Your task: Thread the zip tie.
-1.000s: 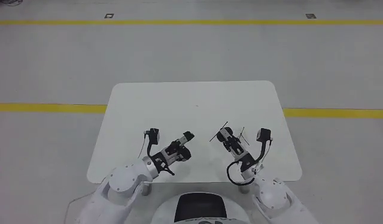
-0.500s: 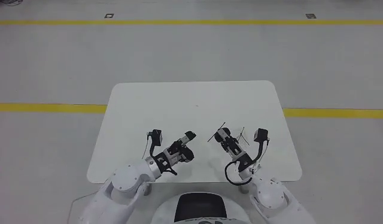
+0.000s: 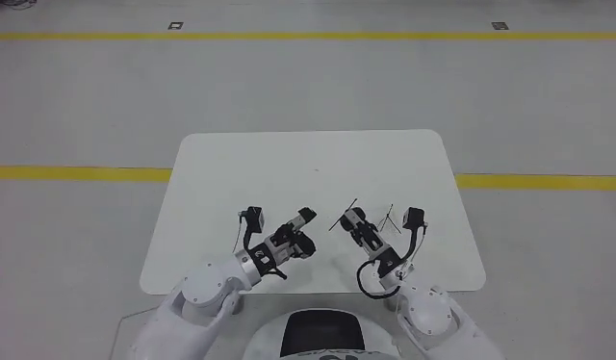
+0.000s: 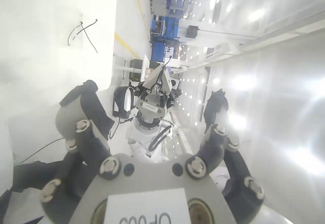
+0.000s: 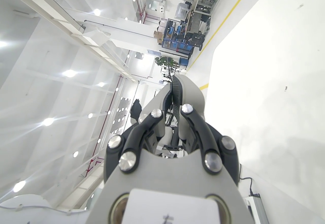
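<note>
Your right claw point(image 3: 358, 223) is clenched on the zip tie point(image 3: 342, 216). The thin black strip sticks out of it above the desk point(image 3: 241, 167), just to the right of the desk's middle; one end seems to point toward 8 o'clock, to the left claw point(image 3: 304, 231). The left claw is released and holds nothing; it is near the strip but apart from it.

The main danger, I think, is a missed catch: the strip is thin and will bend easily, so if the left claw closes a little beside the end, it may push the strip away instead of taking it. A side push can also turn the tie inside the right claw; then tail and head will not line up (I cannot tell which end is the head, it is too small to see).

The two claws face each other closely; if you bring them together too fast, the fingers may hit before the tie meets.

Some loose ties point(image 4: 83, 32) lie on the desk at about 2 o'clock from the right claw; a low move there may sweep them.
</note>
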Action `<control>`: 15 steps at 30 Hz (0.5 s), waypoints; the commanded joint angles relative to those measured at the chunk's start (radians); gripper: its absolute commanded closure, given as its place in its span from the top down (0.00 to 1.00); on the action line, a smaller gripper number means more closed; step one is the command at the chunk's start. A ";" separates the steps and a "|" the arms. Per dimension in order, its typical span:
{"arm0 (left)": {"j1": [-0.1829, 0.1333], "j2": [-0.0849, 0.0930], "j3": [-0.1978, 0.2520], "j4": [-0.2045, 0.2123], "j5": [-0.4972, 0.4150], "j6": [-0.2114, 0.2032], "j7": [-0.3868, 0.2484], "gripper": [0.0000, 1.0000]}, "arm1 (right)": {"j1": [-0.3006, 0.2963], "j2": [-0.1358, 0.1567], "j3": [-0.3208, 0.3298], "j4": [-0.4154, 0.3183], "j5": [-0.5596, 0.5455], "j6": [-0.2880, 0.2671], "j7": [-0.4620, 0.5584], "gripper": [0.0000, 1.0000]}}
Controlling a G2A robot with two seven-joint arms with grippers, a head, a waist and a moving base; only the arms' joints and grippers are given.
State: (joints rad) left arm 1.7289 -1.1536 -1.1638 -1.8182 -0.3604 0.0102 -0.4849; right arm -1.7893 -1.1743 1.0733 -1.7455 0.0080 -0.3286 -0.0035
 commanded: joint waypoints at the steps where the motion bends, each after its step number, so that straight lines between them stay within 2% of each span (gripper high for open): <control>1: -0.005 -0.001 0.011 0.005 -0.002 -0.014 0.012 1.00 | 0.003 -0.002 -0.006 0.004 -0.006 -0.001 -0.005 0.00; 4: -0.016 -0.003 0.026 0.009 0.003 -0.028 0.030 1.00 | 0.006 -0.006 -0.014 0.010 -0.014 -0.001 -0.011 0.00; 13: -0.016 -0.003 0.026 0.009 0.003 -0.028 0.030 1.00 | 0.008 -0.007 -0.014 0.011 -0.021 -0.005 -0.010 0.00; 15: -0.021 -0.004 0.033 0.010 0.013 -0.045 0.038 1.00 | 0.011 -0.008 -0.016 0.012 -0.023 0.001 -0.007 0.00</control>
State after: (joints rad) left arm 1.7105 -1.1573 -1.1349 -1.8091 -0.3536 -0.0243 -0.4519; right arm -1.7798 -1.1815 1.0585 -1.7339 -0.0135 -0.3308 -0.0123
